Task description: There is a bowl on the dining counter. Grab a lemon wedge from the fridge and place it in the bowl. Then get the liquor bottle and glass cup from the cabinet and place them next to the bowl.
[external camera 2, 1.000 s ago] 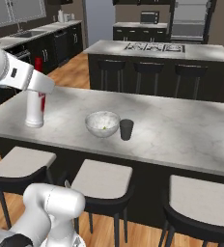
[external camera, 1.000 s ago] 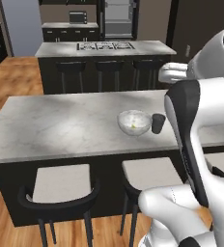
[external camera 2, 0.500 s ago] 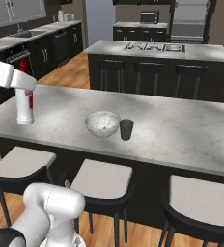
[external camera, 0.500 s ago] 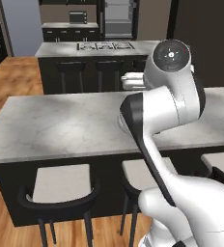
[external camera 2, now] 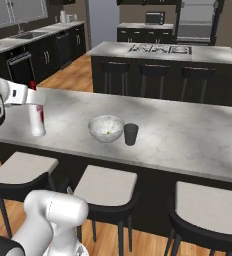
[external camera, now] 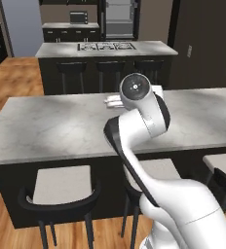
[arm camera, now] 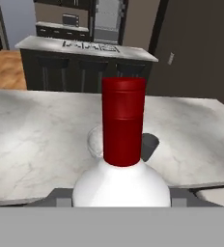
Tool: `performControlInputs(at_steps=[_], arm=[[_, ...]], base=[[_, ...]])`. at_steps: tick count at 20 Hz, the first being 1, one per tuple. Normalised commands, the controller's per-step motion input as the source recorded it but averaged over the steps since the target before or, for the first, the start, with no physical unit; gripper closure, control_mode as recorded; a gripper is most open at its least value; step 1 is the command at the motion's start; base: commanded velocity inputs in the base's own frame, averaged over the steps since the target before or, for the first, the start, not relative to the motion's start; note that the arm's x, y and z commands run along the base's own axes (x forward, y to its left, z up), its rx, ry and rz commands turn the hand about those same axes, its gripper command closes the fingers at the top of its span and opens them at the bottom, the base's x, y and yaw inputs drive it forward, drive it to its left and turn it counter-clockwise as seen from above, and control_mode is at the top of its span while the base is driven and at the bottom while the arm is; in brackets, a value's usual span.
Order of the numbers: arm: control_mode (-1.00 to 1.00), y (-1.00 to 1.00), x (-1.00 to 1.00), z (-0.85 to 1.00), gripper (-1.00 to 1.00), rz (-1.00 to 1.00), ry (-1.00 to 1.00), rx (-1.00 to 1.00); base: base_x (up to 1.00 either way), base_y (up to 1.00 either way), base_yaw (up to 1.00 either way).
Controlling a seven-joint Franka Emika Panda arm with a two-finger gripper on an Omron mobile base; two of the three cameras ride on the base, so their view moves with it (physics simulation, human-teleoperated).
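Observation:
My gripper (external camera 2: 34, 98) is shut on the liquor bottle (external camera 2: 36, 119), a white bottle with a red cap, holding it upright at the left part of the dining counter (external camera 2: 188, 135). Its base is at or just above the marble. To its right stands the pale bowl (external camera 2: 106, 127) with a tiny yellow lemon wedge (external camera 2: 108, 132) inside, and the dark glass cup (external camera 2: 131, 134) sits right beside the bowl. In the hand view the liquor bottle (arm camera: 123, 120) rises close in front, with the bowl (arm camera: 94, 140) and the cup (arm camera: 150, 143) partly hidden behind it. My arm (external camera: 139, 121) covers them in the left base view.
Dark stools (external camera 2: 105, 185) line the near side of the counter. Behind it stands the marble island with burners (external camera 2: 160, 50) and more stools. The fridge (external camera 2: 195, 20) is at the far back. Black low cabinets and a sink (external camera 2: 25, 37) run along the left wall.
The arm swung across the left base view. The bottle went a little left, then came back right and lower, closer to the counter. Bowl and cup stayed put.

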Motion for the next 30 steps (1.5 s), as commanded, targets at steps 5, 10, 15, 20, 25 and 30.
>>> performControlInputs(at_steps=[5, 10, 15, 20, 25, 30], arm=[[-1.0, 0.32, 0.67, -0.42, 1.0, 0.04, 0.0, -0.03], [-1.0, 0.23, 0.7, -0.38, 1.0, 0.0, 0.0, -0.01], [-1.0, 0.0, 0.55, -0.32, 1.0, 0.0, -0.01, 0.0], [-1.0, 0.0, 0.23, -0.26, 1.0, 0.0, -0.04, 0.0], [-1.0, 0.0, 0.13, -0.22, 1.0, 0.0, -0.09, 0.0], [-1.0, -0.09, 0.28, -0.14, 1.0, -0.03, -0.08, 0.01]], base=[[0.0, 0.0, 0.0], [0.0, 0.0, 0.0], [0.0, 0.0, 0.0], [0.0, 0.0, 0.0], [0.0, 0.0, 0.0], [0.0, 0.0, 0.0]])
